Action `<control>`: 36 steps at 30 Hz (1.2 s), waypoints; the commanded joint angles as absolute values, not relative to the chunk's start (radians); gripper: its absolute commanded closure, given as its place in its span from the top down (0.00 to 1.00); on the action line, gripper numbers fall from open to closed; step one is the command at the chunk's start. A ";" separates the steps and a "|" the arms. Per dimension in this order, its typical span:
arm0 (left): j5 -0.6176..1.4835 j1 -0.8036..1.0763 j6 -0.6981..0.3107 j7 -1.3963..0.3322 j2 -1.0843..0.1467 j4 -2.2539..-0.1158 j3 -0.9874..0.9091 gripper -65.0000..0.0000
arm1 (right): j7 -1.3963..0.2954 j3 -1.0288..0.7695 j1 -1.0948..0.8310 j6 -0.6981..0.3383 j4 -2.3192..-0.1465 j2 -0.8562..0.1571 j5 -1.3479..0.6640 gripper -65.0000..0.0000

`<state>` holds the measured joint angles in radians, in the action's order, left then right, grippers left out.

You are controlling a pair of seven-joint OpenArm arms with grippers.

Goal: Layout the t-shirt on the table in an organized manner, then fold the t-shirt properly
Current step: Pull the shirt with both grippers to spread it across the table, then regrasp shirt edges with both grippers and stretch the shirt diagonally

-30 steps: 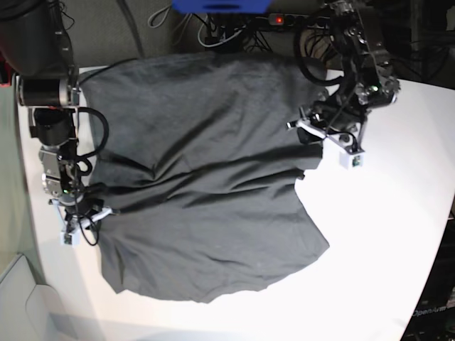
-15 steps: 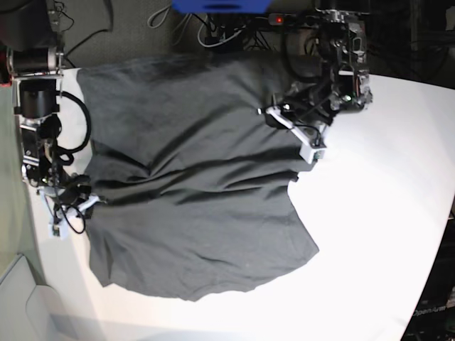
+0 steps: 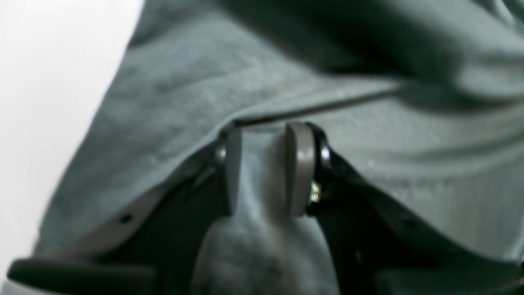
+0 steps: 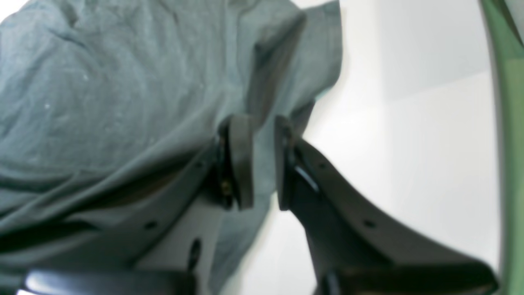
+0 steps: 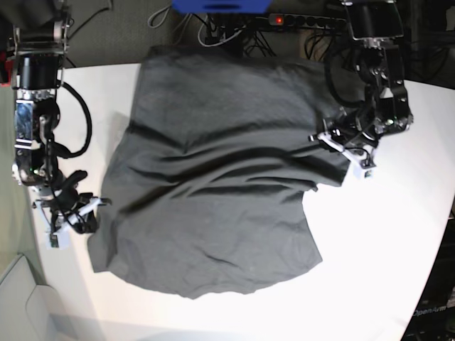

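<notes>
On the table (image 5: 384, 234), t-shirt (image 5: 213, 177) lengthwise front-to-back, both grippers' fingers (image 3: 301, 164) clamped on cloth.

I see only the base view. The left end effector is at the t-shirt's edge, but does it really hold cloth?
Observer: Yes. In the left wrist view the left end effector has a fold of the t-shirt pinched between its pads.
Operator: And the right one?
Observer: In the right wrist view the right end effector has cloth pinched between its pads, near a corner of the shirt.
Operator: Is bare table next to that corner?
Observer: Yes, white table shows directly beside it.
</notes>
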<state>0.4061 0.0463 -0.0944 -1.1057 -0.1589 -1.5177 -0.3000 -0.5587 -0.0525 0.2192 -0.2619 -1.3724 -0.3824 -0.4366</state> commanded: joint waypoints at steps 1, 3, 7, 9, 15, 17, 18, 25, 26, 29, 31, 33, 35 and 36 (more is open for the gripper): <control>0.381 0.042 -0.081 -1.102 -0.176 -1.511 -0.314 0.29 | -0.536 -0.067 0.222 -0.265 -1.405 -0.401 -0.449 0.13; 0.381 0.042 -0.081 -1.066 -0.196 -1.489 -0.331 0.29 | -0.536 -0.074 0.202 -0.265 -1.428 -0.401 -0.449 0.13; 0.381 0.016 -0.081 -0.998 -0.252 -1.422 -0.337 0.29 | -0.536 -0.079 0.173 -0.265 -1.438 -0.421 -0.449 0.13; 0.381 -0.012 -0.082 -0.972 -0.295 -1.363 -0.340 0.29 | -0.536 -0.079 0.154 -0.265 -1.438 -0.423 -0.449 0.13; 0.390 -0.117 -0.082 -0.915 -0.409 -1.257 -0.341 0.29 | -0.536 -0.071 0.113 -0.265 -1.442 -0.426 -0.449 0.13; 0.392 -0.166 -0.082 -0.918 -0.429 -1.260 -0.341 0.30 | -0.538 -0.071 0.104 -0.265 -1.442 -0.426 -0.449 0.13; 0.392 -0.191 -0.082 -0.923 -0.435 -1.260 -0.341 0.30 | -0.538 -0.071 0.102 -0.265 -1.442 -0.426 -0.449 0.13; 0.392 -0.245 -0.084 -1.055 -0.418 -1.484 -0.467 0.30 | -0.536 -0.071 0.134 -0.265 -1.432 -0.423 -0.447 0.13; 0.392 -0.245 -0.084 -1.079 -0.404 -1.524 -0.489 0.30 | -0.536 -0.059 0.157 -0.265 -1.414 -0.421 -0.447 0.13; 0.392 -0.229 -0.084 -1.144 -0.378 -1.626 -0.529 0.30 | -0.536 0.010 0.239 -0.265 -1.346 -0.414 -0.447 0.13; 0.392 -0.173 -0.084 -1.190 -0.374 -1.689 -0.565 0.30 | -0.536 0.062 0.298 -0.265 -1.273 -0.412 -0.447 0.13; 0.394 -0.114 -0.084 -1.210 -0.340 -1.745 -0.595 0.30 | -0.527 0.122 0.375 -0.265 -1.187 -0.404 -0.447 0.13; 0.394 -0.056 -0.084 -1.214 -0.311 -1.782 -0.630 0.30 | -0.524 0.182 0.453 -0.265 -1.096 -0.377 -0.447 0.13; 0.394 -0.030 -0.084 -1.211 -0.298 -1.796 -0.642 0.30 | -0.522 0.202 0.496 -0.265 -1.047 -0.364 -0.447 0.13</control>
